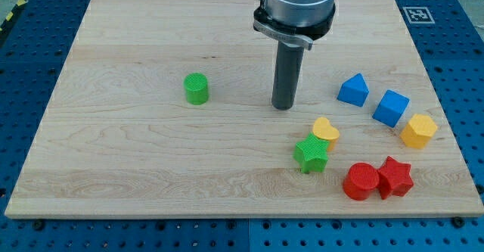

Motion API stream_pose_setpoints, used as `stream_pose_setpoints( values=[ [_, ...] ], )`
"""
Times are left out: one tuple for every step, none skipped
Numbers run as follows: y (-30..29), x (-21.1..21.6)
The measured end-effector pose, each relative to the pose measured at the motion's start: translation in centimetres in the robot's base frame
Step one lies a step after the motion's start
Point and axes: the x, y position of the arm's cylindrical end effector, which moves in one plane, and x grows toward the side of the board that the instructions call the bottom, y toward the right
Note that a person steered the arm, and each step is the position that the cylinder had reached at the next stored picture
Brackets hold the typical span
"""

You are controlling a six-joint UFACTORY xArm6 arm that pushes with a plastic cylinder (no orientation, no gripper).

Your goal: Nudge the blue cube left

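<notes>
I carry no pincer at all, so there is nothing to spread or press together and nothing held: my arm ends in a straight dark rod, and my tip rests on the bare wooden desk, touching no block.

The blue cube sits near the view's right edge, between a blue block with a peaked top up and to its left and a yellow block just beside its lower right. My tip stands well to the view's left of all three. I judge that this is the wrong side for the job: to send the cube left I would need my tip on its right face, in the narrow stretch of desk beyond it.

The other blocks crowd the lower right: a yellow heart touching a green star, and a red cylinder against a red star. A green cylinder stands alone, well apart at the view's left.
</notes>
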Motion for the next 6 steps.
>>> stream_pose_setpoints(
  values=[
    [1.1,0.0],
    [2.2,0.4],
    [4.5,1.2],
    [8.0,1.6],
    [10.5,2.8],
    [12.3,4.8]
  ],
)
